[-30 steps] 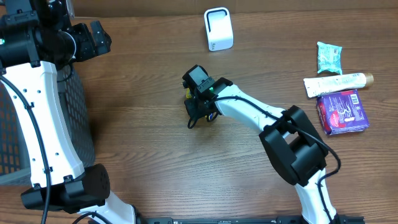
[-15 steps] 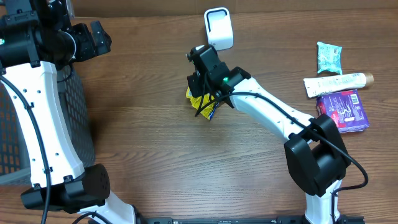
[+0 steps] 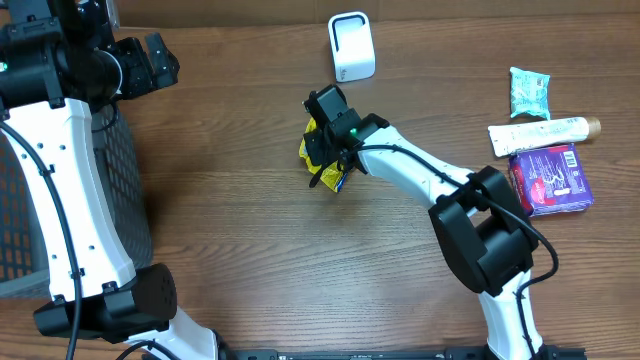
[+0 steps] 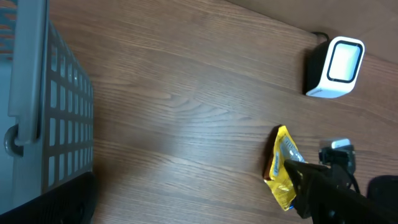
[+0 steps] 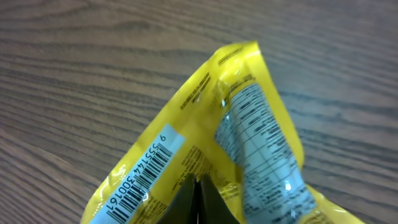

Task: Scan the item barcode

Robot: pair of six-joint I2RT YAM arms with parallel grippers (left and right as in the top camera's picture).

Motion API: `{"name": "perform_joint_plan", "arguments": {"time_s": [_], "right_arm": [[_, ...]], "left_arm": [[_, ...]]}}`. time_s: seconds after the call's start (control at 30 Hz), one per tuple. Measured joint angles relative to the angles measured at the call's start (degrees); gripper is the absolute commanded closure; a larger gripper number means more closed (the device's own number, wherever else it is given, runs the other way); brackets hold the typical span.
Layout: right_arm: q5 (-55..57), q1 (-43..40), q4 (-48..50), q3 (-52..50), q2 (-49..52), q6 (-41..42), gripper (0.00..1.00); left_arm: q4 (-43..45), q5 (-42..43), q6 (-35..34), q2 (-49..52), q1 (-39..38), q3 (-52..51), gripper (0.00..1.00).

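A: Far left first. What do we log?
B: We log a grey mesh basket (image 3: 118,170) at the left edge of the bench (image 3: 230,250), with the left arm standing over it. The left hand (image 3: 162,58) is near the back-left corner, jaws spread wide, nothing between them.
A: And the middle?
B: That's where we put the task item. The yellow packet (image 3: 307,152) is mid-bench, lying under the right hand (image 3: 325,160), whose jaws are shut on nothing. From the right wrist camera we see the two dark fingertips (image 5: 214,208) meeting above the packet's lower edge.
A: Is the code visible?
B: Yes, we read a barcode (image 5: 138,179) on a white strip along the packet's left side, running diagonally, with a block of small print to its right. We can tell that the packet lies on the wood.
A: Scanner?
B: We mark the white scanner (image 3: 351,45) just behind and slightly right of the packet, near but apart, at the back edge of the bench.
A: And far right?
B: We list three things grouped well apart from the packet: a teal sachet (image 3: 529,92) rearmost, a white tube (image 3: 540,132) lying sideways in front of it, and a purple pack (image 3: 551,180) nearest the front, its top edge against the tube.
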Motion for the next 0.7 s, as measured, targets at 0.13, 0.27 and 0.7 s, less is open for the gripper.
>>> {"name": "perform_joint_plan", "arguments": {"time_s": [0.13,0.27,0.7], "right_arm": [[-0.90,0.26,0.70,0.00,0.61,0.13,0.96],[-1.18,0.74,1.86,0.00,1.55,0.17,0.96],[-2.38,1.38,4.17,1.01,5.35,0.26,0.87]], "left_arm": [[0.02,0.00,0.00,0.00,0.00,0.00,0.01],[0.00,0.00,0.00,0.00,0.00,0.00,0.00],[0.00,0.00,0.00,0.00,0.00,0.00,0.00]]}}
